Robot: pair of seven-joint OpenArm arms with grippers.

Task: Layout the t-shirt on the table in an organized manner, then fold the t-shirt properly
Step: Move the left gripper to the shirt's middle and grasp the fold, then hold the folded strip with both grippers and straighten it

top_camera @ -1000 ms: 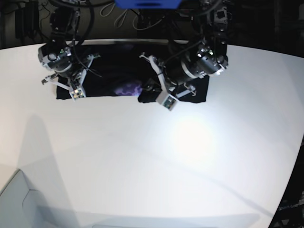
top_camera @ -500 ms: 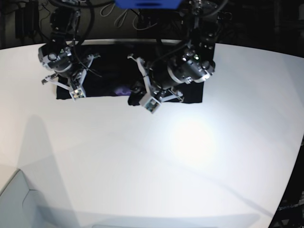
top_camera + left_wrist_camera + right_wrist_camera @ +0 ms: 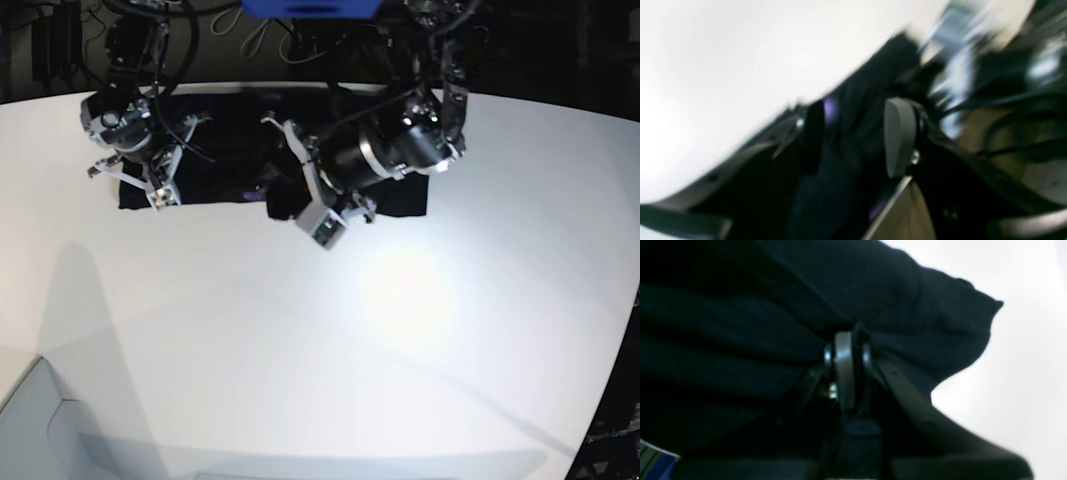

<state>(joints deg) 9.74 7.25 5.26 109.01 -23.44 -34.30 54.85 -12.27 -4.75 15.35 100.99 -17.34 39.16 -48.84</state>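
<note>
base view puts the t-shirt [image 3: 215,165] as a dark band along the top centre of the table [image 3: 330,340], near its far edge. right gripper [image 3: 848,343], upper left of that view, is pinching a fold of cloth. left gripper [image 3: 853,133] stands spread over the shirt's middle, apparently holding nothing. likely a fold being laid; next, the left needs a fresh edge to grip.
</note>
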